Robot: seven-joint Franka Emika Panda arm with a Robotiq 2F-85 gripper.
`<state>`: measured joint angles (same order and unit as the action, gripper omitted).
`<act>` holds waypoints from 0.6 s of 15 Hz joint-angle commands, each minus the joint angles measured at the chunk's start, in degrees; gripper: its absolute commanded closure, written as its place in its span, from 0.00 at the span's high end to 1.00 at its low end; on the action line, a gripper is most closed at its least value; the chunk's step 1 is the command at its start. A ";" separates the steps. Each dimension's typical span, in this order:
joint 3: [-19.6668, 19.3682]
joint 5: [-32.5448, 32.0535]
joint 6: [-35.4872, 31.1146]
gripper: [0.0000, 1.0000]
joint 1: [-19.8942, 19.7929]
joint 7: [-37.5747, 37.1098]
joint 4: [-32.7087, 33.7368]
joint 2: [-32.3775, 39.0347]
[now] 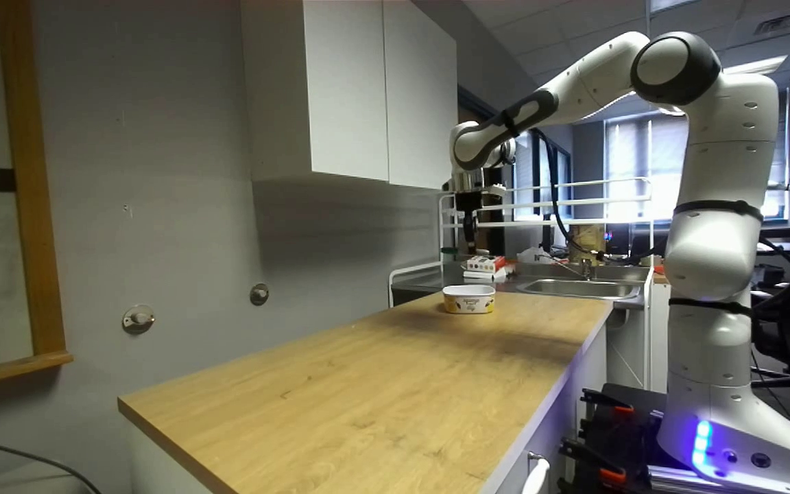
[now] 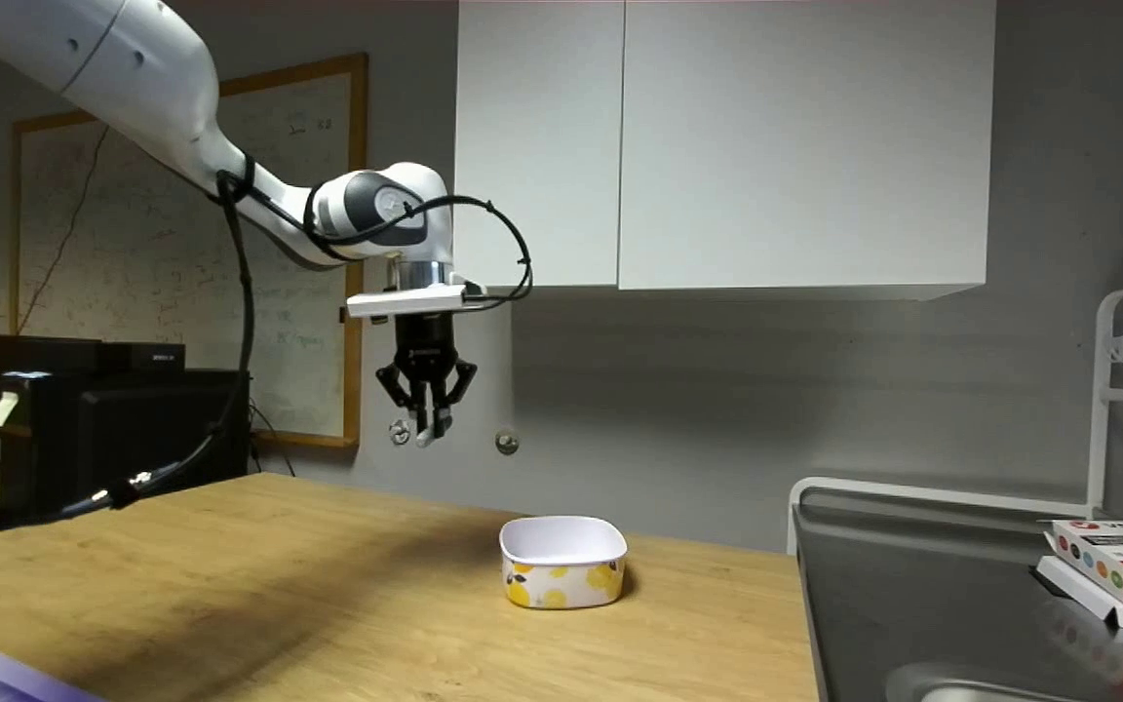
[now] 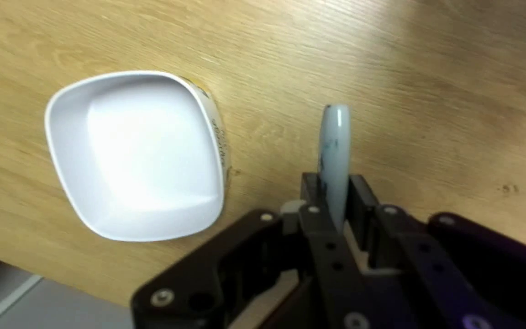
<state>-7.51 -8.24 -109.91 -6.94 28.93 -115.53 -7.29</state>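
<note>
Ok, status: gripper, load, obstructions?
Gripper shut on pale stick-like item, above counter. Lemon-print tub lower, off to one side. No obstruction seen between item and tub.

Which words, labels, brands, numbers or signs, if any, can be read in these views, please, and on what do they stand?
None can be read with certainty.
White-and-yellow container: lettering on its side, too small.
Red-and-white box: printing, too blurred.
Whiteboard: handwriting, too faint and small.
Gripper: light print on its black body, too small.
Pale stick-like object held in the gripper: small marks, nothing legible.
</note>
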 commanded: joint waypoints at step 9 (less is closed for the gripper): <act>-3.30 5.44 15.62 0.09 -4.50 -20.26 31.01 22.97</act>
<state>-11.26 -5.90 -98.19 -10.87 14.09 -92.33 8.55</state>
